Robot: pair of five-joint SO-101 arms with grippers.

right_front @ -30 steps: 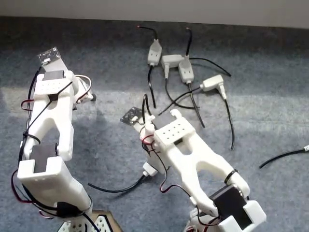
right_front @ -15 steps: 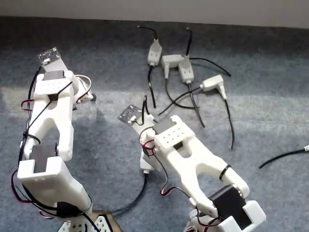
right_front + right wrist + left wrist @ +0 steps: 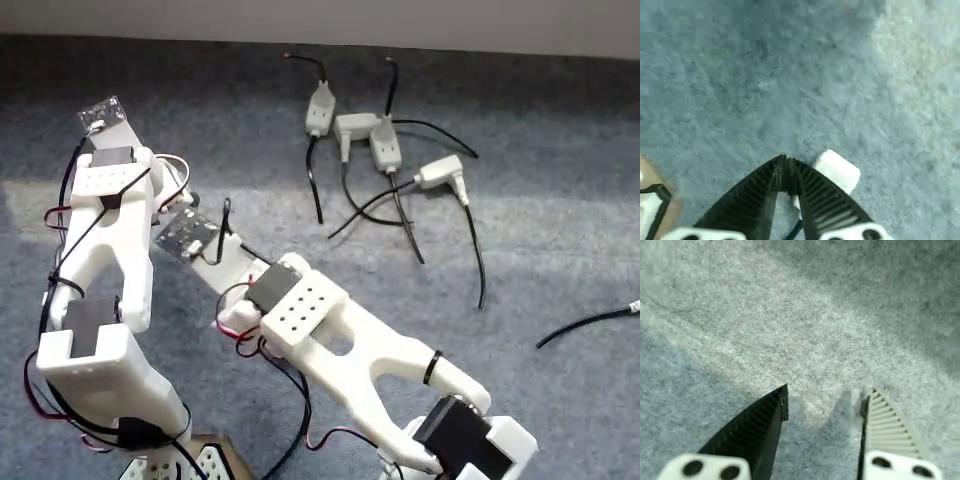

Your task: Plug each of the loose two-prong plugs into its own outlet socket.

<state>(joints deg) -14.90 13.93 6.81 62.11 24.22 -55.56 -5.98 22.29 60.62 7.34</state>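
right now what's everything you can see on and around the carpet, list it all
corded plug and socket bodies: four, white with black cords, clustered at the far middle of the carpet; I cannot tell plugs from sockets
loose plug: one, white with a black cord, at the right arm's jaws
stray cord: one, black, at the right edge of the high view
carpet: one, grey, under everything
board: one, tan, at the near edge by the left arm's base
left arm: one, white, jaws open over bare carpet
right arm: one, white, jaws shut on the loose plug
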